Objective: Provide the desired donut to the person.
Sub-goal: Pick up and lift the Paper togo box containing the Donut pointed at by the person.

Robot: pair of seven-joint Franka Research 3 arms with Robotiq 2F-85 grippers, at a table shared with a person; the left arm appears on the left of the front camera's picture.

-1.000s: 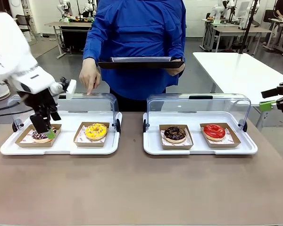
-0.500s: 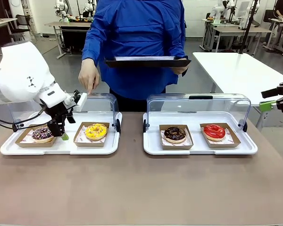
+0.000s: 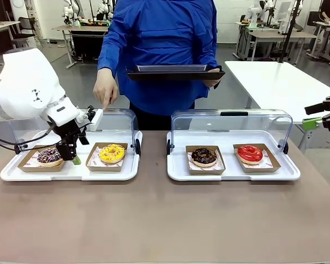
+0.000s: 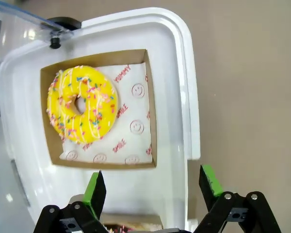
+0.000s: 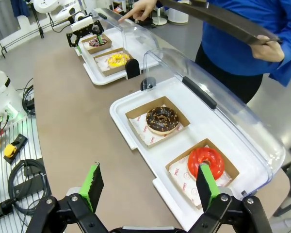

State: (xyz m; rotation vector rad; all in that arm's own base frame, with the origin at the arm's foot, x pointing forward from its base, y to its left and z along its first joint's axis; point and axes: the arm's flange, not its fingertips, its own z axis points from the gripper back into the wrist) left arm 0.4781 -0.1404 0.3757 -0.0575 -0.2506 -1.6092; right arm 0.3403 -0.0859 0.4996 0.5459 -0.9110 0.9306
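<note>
Hovering over the left tray (image 3: 71,174) near the counter's (image 3: 154,220) left edge, the left gripper (image 3: 71,157) hangs with jaws wide apart and empty, above the gap between two boxes. The yellow donut (image 3: 111,153) lies just beside it, toward the counter's middle. The person's hand (image 3: 104,87) points down behind that tray, so yellow is probably the one wanted. The donut is round, so no grasp axis is favoured. The right gripper (image 3: 312,115), also spread and empty, waits well apart past the counter's right edge, so the left arm is nearer.
</note>
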